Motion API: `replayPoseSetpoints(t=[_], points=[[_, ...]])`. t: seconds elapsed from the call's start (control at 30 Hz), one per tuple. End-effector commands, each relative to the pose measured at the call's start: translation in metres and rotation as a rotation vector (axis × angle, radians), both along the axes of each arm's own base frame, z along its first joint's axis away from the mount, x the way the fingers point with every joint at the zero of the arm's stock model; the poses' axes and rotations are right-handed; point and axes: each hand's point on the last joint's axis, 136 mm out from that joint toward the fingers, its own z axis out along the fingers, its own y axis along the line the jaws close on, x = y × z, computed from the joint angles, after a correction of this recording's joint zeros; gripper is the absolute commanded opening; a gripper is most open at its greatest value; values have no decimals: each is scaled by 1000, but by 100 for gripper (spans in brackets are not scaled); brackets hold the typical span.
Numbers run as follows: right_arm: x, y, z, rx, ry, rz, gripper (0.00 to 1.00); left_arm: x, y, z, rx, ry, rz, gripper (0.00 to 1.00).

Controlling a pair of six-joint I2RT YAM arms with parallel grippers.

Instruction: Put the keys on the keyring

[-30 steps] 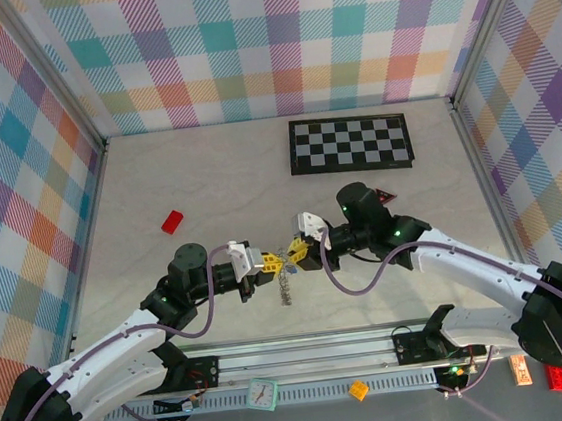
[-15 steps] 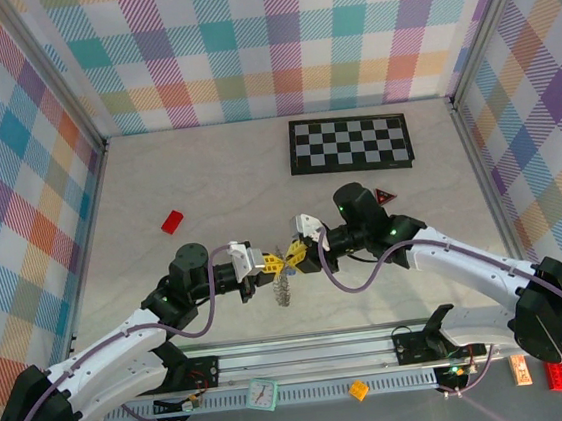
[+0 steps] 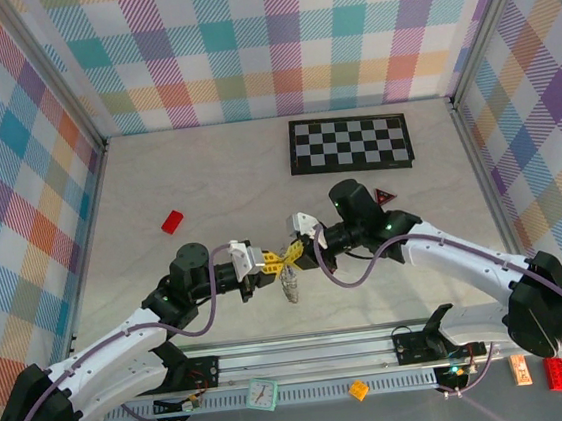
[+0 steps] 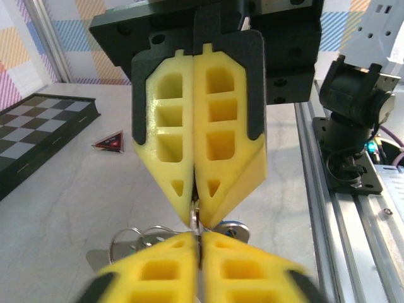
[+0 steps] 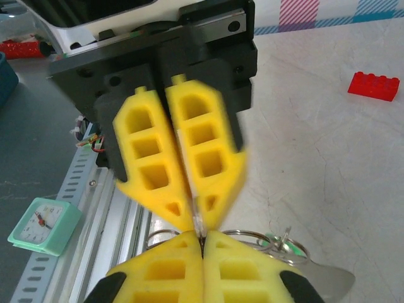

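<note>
From above, the left gripper [image 3: 272, 263] and the right gripper [image 3: 291, 256] meet tip to tip well in front of the black-and-white chequered board [image 3: 349, 143]. The keyring of thin silvery metal [image 3: 289, 286] hangs just below them, on the side away from the board.

In the left wrist view, the left gripper [image 4: 197, 240] has its yellow fingers close together. The right gripper [image 4: 197, 216] faces it, pressed tight. Both nip a thin silvery edge of the keyring [image 4: 142, 237], whose loops hang down below the grippers.

In the right wrist view, the right gripper [image 5: 202, 243] is clamped. The left gripper [image 5: 197, 218] shows a hairline slit. Beside the keyring [image 5: 246, 237] sits a small green key tag [image 5: 278, 243].
</note>
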Motion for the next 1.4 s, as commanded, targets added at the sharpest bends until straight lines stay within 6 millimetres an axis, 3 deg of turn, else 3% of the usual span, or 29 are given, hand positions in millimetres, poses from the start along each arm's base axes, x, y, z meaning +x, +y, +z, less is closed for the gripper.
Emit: replayPoseSetpoints(t=[0.0, 0.23, 0.5, 0.63, 0.77, 0.83, 0.87, 0.97, 1.03, 1.37], points=[[-3, 2, 16, 6, -63, 46, 0, 2, 0, 17, -20, -32, 22, 23], [-1, -7, 8, -143, -131, 66, 0, 5, 7, 5, 108, 9, 52, 25], [-1, 0, 4, -239, -194, 106, 0, 5, 1, 11, 112, 20, 19, 22], [-5, 6, 10, -223, -206, 129, 0, 5, -2, 10, 121, 30, 6, 15], [-8, 9, 15, -194, -194, 128, 0, 3, -3, 6, 137, 38, -9, 0], [-7, 8, 15, -183, -188, 113, 0, 3, -3, 6, 138, 36, -12, 0], [-7, 7, 14, -176, -181, 100, 3, 2, -2, 6, 138, 32, -9, 0], [-1, 1, 10, -155, -151, 34, 27, 1, -1, 9, 115, 13, -5, 0], [2, -3, 6, -146, -113, -9, 33, 2, 0, 13, 82, -2, 9, 0], [1, -7, -12, -124, 6, -104, 37, 6, 2, 11, 36, 5, 47, 0]])
